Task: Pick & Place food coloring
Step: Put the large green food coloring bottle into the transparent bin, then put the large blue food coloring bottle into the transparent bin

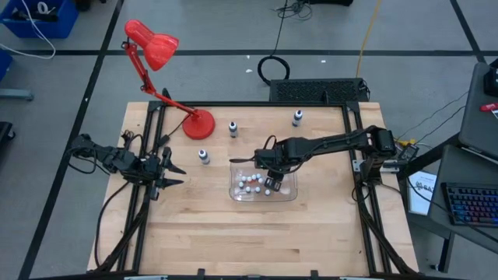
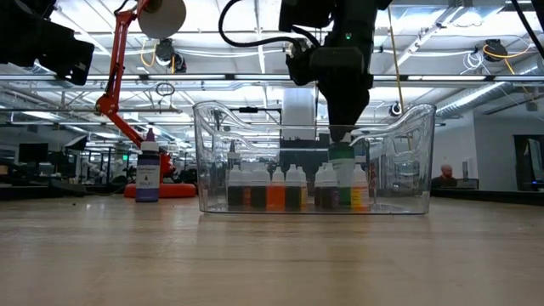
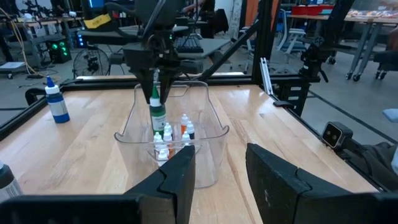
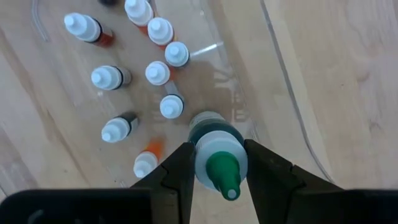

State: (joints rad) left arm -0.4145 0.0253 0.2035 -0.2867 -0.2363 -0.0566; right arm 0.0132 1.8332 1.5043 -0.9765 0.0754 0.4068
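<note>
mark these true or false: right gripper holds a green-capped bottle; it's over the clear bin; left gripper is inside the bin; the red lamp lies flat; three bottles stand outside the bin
Right gripper holds a green-capped bottle: true.
It is over the clear bin: true.
Left gripper is inside the bin: false, it waits at the table's left edge.
Red lamp lies flat: false, it stands on its base.
Three bottles stand outside the bin: true.

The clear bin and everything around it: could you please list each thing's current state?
Right claw: shut on green-capped bottle, lowered into clear bin.
Small bottles: upright inside bin.
Three loose bottles: upright on table.
Left claw: open, waiting at table's left edge.
Red lamp: standing.
</note>
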